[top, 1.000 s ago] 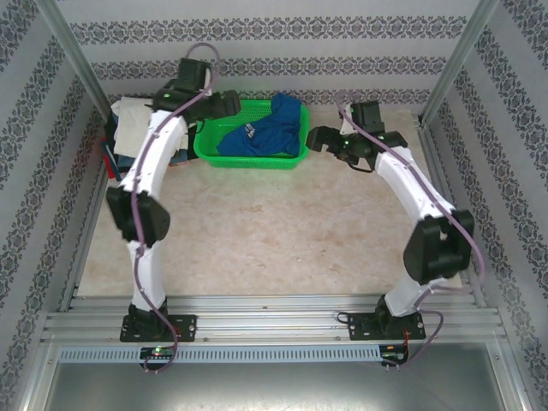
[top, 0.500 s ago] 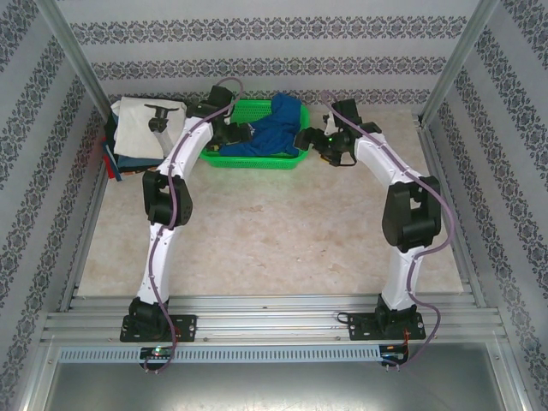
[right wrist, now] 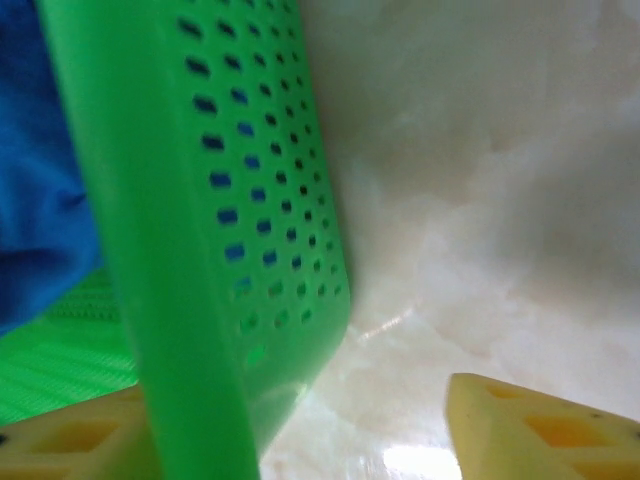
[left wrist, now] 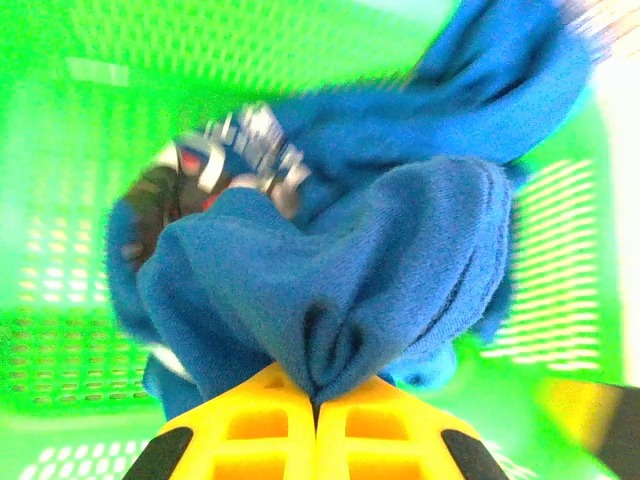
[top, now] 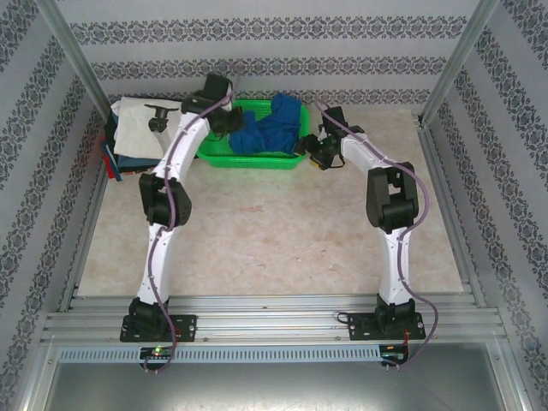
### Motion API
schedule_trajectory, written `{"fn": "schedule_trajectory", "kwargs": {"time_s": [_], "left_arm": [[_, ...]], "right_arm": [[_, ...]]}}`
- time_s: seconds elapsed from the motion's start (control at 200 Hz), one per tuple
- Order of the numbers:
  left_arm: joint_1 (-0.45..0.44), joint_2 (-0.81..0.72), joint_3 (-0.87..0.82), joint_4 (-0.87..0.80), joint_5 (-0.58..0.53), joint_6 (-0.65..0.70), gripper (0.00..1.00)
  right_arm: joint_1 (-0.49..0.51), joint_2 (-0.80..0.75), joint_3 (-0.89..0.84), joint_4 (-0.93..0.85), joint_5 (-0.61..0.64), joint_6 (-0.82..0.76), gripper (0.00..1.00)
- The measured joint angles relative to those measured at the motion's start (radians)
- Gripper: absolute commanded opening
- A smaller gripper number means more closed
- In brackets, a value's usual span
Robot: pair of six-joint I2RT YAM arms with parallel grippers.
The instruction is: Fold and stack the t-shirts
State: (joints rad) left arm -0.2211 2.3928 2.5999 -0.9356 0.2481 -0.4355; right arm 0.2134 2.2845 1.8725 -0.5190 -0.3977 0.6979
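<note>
A royal-blue t-shirt (top: 272, 130) lies crumpled in the green basket (top: 257, 159) at the back of the table. My left gripper (top: 228, 122) is above the basket, and in the left wrist view its yellow fingers (left wrist: 250, 425) are shut on a bunched fold of the blue shirt (left wrist: 390, 250). Part of the shirt's printed graphic (left wrist: 245, 150) shows behind the fold. My right gripper (top: 311, 147) is open at the basket's right end. Its fingers (right wrist: 540, 420) straddle the green wall (right wrist: 190, 200), with blue cloth (right wrist: 35, 170) inside. Folded shirts, white on top (top: 135, 122), are stacked at the back left.
The stack sits against the left wall, with dark and coloured layers (top: 127, 159) under the white one. Patterned walls and metal posts close in the back and sides. The beige tabletop (top: 274, 231) stretches from the basket to the arm bases.
Both arms have swung in toward the basket. The left gripper has come down over the basket and shut on the blue shirt. The right gripper has moved left to the basket's wall.
</note>
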Motion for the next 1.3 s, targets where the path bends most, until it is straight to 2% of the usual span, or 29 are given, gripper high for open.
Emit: {"fn": "schedule_trajectory", "kwargs": {"time_s": [0.055,0.09,0.165,0.19,0.305,0.425,0.575,0.684,0.784,0.869,0.999,1.299], "left_arm": [[0.0,-0.117,0.002,0.011,-0.019,0.0,0.0],[0.002,-0.195,0.008,0.014,-0.024,-0.001,0.0],[0.006,-0.386,0.042,0.033,-0.039,-0.003,0.0],[0.007,-0.448,0.054,0.04,-0.048,-0.003,0.0],[0.018,-0.731,0.112,0.071,-0.115,0.017,0.0],[0.02,-0.937,0.143,0.092,-0.179,0.05,0.0],[0.02,-1.046,0.089,0.098,-0.198,0.069,0.0],[0.014,-1.037,-0.115,0.122,-0.145,0.06,0.0],[-0.026,-0.977,-0.32,0.153,-0.11,0.053,0.0],[-0.066,-0.875,-0.421,0.164,-0.085,0.054,0.0],[-0.108,-0.781,-0.504,0.159,-0.048,0.054,0.0],[-0.182,-0.844,-0.539,0.213,-0.008,0.053,0.0]], "right_arm": [[0.0,0.018,0.021,0.011,0.008,0.022,0.54],[0.0,0.027,0.031,0.024,0.012,0.035,0.45],[0.0,0.033,0.032,0.058,0.018,0.058,0.17],[0.0,0.033,0.033,0.069,0.016,0.067,0.1],[0.0,0.02,0.011,0.098,0.027,0.121,0.0],[-0.012,-0.104,-0.178,0.138,0.077,0.192,0.0],[-0.094,-0.457,-0.564,0.124,0.192,0.34,0.0],[-0.204,-0.708,-0.767,0.089,0.318,0.45,0.0],[-0.289,-0.852,-0.883,0.09,0.441,0.564,0.0],[-0.314,-0.885,-0.929,0.09,0.517,0.636,0.0],[-0.314,-0.832,-0.938,0.109,0.545,0.71,0.0],[-0.331,-0.767,-0.967,0.2,0.592,0.902,0.0]]}}
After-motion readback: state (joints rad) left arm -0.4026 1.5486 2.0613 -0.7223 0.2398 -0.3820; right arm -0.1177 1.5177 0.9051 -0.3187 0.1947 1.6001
